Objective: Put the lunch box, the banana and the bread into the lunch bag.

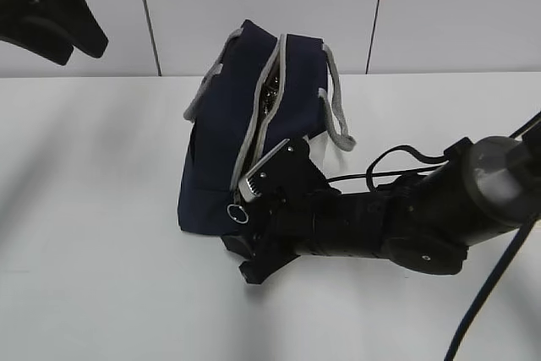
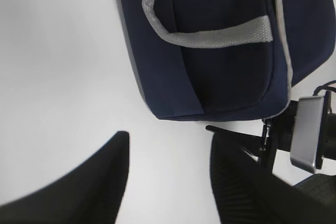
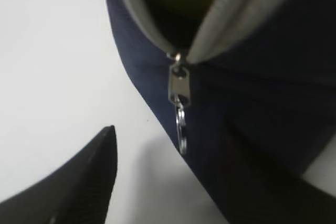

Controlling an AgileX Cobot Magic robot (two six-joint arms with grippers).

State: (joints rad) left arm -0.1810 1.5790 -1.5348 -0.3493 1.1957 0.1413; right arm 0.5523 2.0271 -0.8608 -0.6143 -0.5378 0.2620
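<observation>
The lunch bag (image 1: pixel 224 137) lies on the white worktop (image 1: pixel 93 234), its zipper partly undone. The right tool (image 1: pixel 254 238) sits spread at the bag's near end beside the ring pull (image 3: pixel 181 129), gripping nothing. The left tool (image 2: pixel 168 182), also spread, hovers high above the worktop, well away from that end.

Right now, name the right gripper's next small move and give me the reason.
Probably ease the right gripper forward and close on the zipper's ring pull. The lunch bag lies with its zipper open, the slider sits at the near end, and the ring hangs free between the open fingers, not yet grasped.
</observation>
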